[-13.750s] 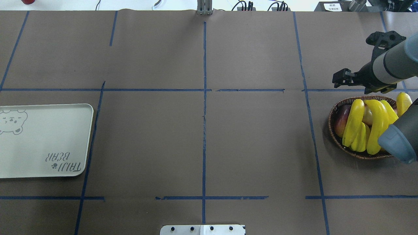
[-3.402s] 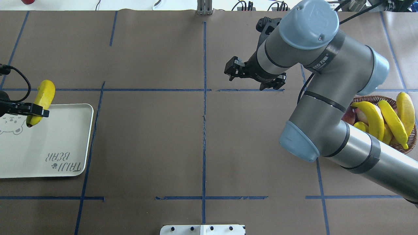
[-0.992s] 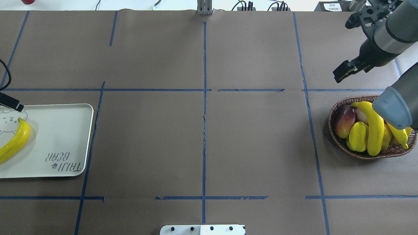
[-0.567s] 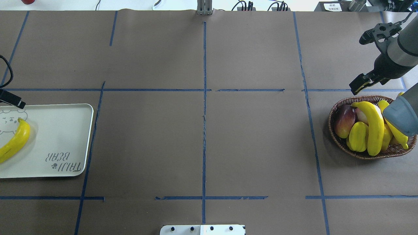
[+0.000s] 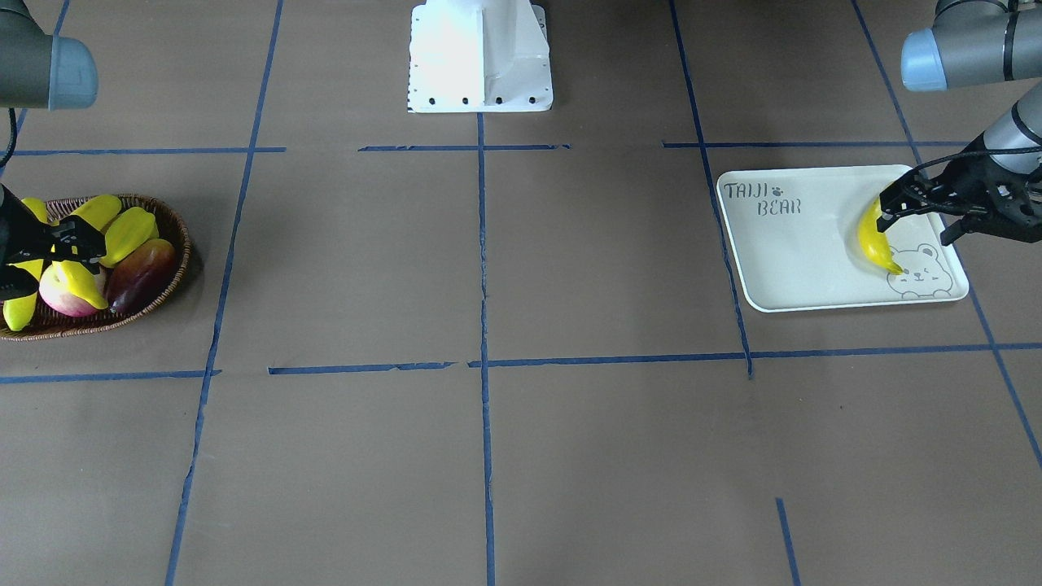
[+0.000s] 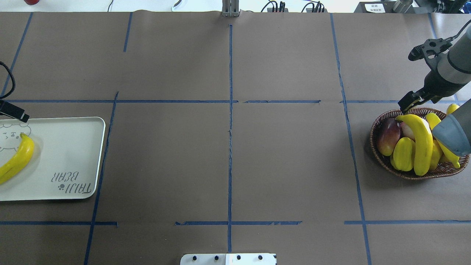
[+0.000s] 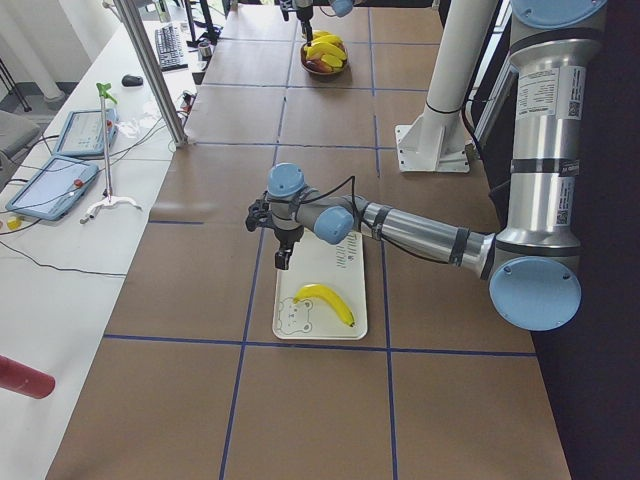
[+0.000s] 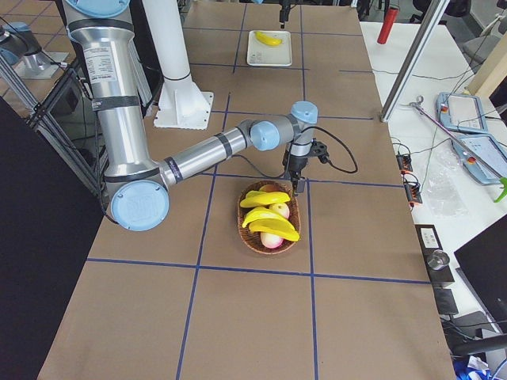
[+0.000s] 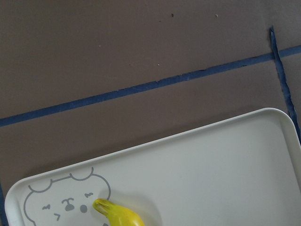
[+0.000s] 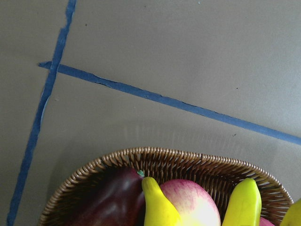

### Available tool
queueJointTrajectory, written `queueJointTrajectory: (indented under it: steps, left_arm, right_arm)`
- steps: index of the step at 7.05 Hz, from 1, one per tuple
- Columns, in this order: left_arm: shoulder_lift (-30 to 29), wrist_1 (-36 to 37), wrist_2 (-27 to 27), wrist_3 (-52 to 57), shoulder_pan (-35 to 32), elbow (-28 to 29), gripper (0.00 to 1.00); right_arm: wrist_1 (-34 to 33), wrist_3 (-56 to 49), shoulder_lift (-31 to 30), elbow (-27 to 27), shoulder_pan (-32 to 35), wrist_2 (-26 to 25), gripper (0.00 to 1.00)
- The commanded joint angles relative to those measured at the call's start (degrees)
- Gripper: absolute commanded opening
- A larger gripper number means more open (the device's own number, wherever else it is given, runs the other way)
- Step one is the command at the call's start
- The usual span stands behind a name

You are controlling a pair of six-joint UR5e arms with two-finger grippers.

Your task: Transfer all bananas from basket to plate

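One banana (image 6: 16, 160) lies on the plate (image 6: 66, 154), beside the bear drawing; it also shows in the front view (image 5: 873, 236). My left gripper (image 5: 916, 218) hovers just above it, open and empty. The basket (image 6: 375, 147) at the far right holds three bananas: one across the top (image 6: 421, 143), one beside it (image 6: 443, 141), and one tip at the rim (image 6: 453, 108). My right gripper (image 6: 406, 105) is low over the basket's far rim, at the top banana's tip. Its jaws look open and empty in the front view (image 5: 57, 252).
The basket also holds a yellow-green starfruit (image 6: 403, 152), a dark red-purple fruit (image 6: 386, 136) and a pink round fruit (image 6: 406, 129). My right forearm (image 6: 454, 134) covers the basket's right side. The white robot base (image 5: 480, 57) stands mid-table at the robot's edge.
One banana went from the basket to the plate. The left gripper came down and let go of it. The right gripper swung back and came down to the basket's far rim.
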Motion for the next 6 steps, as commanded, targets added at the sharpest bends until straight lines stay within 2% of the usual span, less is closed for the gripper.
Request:
queueJointTrajectory:
  steps: [1,6]
  left_arm:
    - [0.02,-0.05,0.0,-0.01,0.0,0.0,1.0]
    - [0.02,-0.14,0.0,-0.1,0.0,0.0,1.0]
  right_arm:
    - [1.95,0.1,-0.54,-1.14,-0.72,0.13,1.0]
    - [2.04,-0.17,-2.29,-1.4,-2.65,0.13,0.98]
